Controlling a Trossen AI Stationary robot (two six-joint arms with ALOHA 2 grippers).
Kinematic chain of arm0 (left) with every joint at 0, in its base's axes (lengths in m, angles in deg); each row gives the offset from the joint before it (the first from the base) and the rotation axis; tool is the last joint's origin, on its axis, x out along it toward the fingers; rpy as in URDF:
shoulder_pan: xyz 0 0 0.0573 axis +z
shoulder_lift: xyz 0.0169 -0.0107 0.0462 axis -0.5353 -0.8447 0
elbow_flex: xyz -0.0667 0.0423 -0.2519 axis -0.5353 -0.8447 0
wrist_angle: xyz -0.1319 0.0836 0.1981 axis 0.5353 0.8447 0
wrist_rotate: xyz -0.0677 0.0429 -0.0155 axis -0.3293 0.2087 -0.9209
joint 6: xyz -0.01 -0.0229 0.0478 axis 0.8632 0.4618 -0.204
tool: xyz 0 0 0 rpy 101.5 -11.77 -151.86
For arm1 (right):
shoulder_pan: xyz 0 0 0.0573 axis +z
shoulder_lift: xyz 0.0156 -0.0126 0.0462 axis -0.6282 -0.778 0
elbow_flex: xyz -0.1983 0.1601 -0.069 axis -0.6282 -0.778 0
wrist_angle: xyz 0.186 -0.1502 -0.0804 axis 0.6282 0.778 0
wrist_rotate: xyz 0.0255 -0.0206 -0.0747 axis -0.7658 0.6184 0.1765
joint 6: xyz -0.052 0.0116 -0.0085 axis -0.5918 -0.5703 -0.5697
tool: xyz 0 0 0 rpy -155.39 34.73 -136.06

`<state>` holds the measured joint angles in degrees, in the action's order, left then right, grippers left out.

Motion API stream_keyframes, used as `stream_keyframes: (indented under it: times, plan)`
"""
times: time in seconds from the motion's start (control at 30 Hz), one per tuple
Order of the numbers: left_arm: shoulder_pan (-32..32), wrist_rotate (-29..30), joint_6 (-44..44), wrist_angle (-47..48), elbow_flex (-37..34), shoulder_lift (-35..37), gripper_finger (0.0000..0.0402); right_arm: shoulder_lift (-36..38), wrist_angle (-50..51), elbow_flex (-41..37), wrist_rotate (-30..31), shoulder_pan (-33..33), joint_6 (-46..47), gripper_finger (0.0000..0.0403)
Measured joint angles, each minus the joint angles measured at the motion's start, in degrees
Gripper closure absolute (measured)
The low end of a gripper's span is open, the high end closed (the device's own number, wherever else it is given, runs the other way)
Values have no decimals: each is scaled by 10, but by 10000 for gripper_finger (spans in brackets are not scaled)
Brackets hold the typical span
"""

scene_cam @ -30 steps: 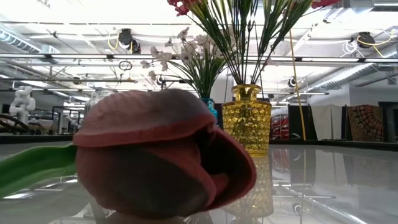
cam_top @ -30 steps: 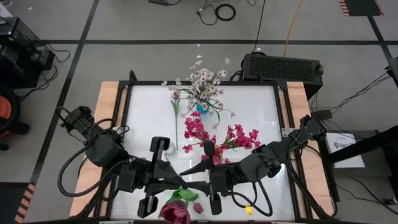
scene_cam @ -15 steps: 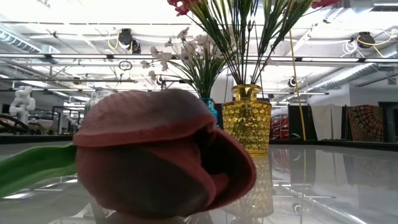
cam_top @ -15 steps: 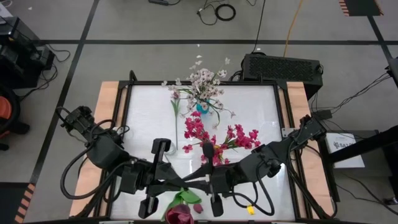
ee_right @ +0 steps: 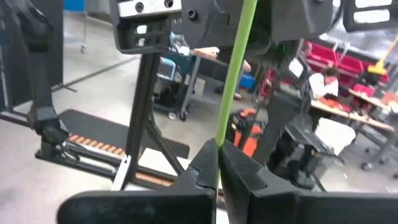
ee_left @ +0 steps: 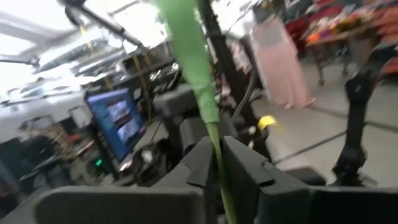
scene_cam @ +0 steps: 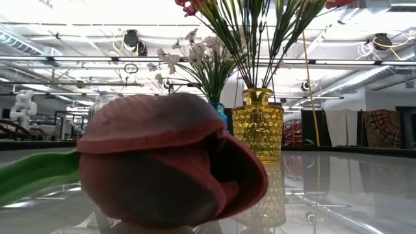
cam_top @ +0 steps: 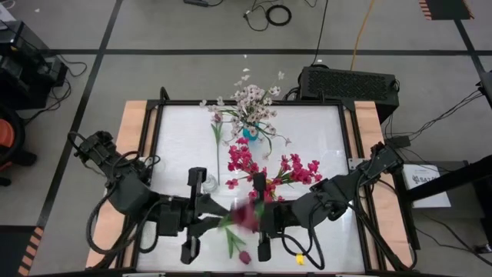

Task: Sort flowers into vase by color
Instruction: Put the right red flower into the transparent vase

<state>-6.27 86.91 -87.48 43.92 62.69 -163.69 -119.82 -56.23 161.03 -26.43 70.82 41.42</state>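
White table holds vases. The right gripper pinches one tulip's green stem; the left gripper is letting go of it.

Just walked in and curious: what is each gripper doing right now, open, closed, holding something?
Left gripper: slightly open and opening, letting go of the green tulip stem.
Right gripper: closed on the same stem.
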Motion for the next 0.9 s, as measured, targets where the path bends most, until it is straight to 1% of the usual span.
stream_keyframes:
  times: [0.2, 0.3, 0.43, 0.57, 0.73, 0.9]
  plan:
    - [-8, 70, 0, 43, 0, 0, 289, 1, 51, 0, 4, -6, 52, 402]
    - [-17, 117, 0, 63, 0, 0, 268, 1, 70, 0, 7, -7, 65, 402]
    - [-28, 153, 5, 84, 0, 0, 263, 1, 77, 0, 19, -7, 66, 403]
    - [-38, 169, 24, 89, 0, 6, 263, 1, 82, 0, 19, -7, 66, 403]
    - [-50, 175, 30, 92, 0, 21, 263, 1, 84, 0, 20, -7, 70, 403]
    - [-58, 176, 50, 118, 0, 32, 266, 1, 86, 0, 20, -7, 70, 403]
